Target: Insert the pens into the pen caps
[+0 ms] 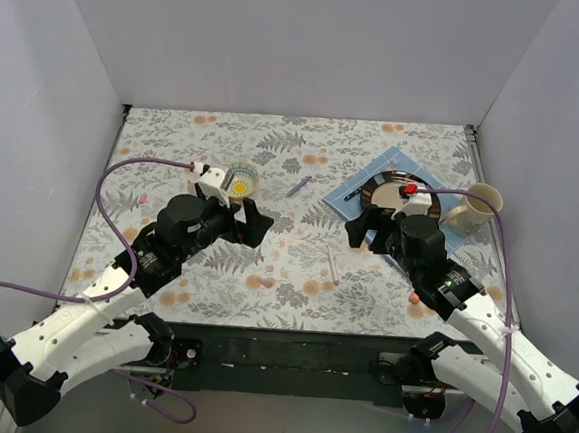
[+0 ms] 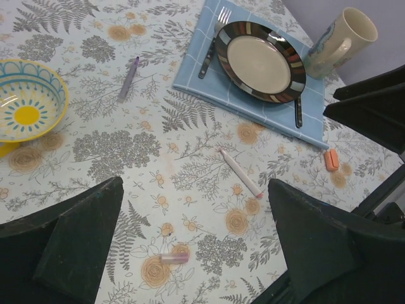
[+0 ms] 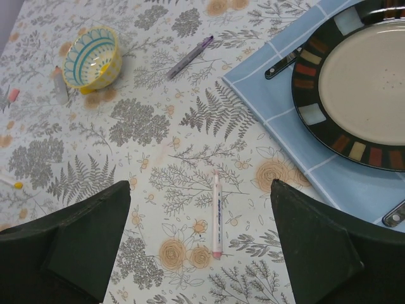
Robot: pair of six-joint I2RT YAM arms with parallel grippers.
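Observation:
A white pen [image 1: 332,265] with a pink tip lies on the floral cloth between my two grippers; it also shows in the left wrist view [image 2: 240,173] and the right wrist view [image 3: 216,214]. A purple-grey pen [image 1: 298,186] lies farther back, left of the placemat [image 2: 128,78] [image 3: 190,57]. An orange cap [image 1: 415,299] lies at the near right [image 2: 331,159]. A purplish cap [image 2: 173,258] lies below my left gripper [image 2: 195,209], which is open and empty [image 1: 252,224]. My right gripper [image 1: 365,233] is open and empty above the white pen [image 3: 201,209]. A pink cap [image 3: 12,95] lies at the far left.
A yellow and blue bowl [image 1: 240,180] stands by the left gripper, with a pale tube [image 3: 59,85] beside it. A striped plate [image 1: 392,192] with cutlery lies on a blue placemat [image 1: 373,173]. A mug [image 1: 479,206] stands at the right. Another pen's yellow tip [image 3: 14,184] shows at the left edge.

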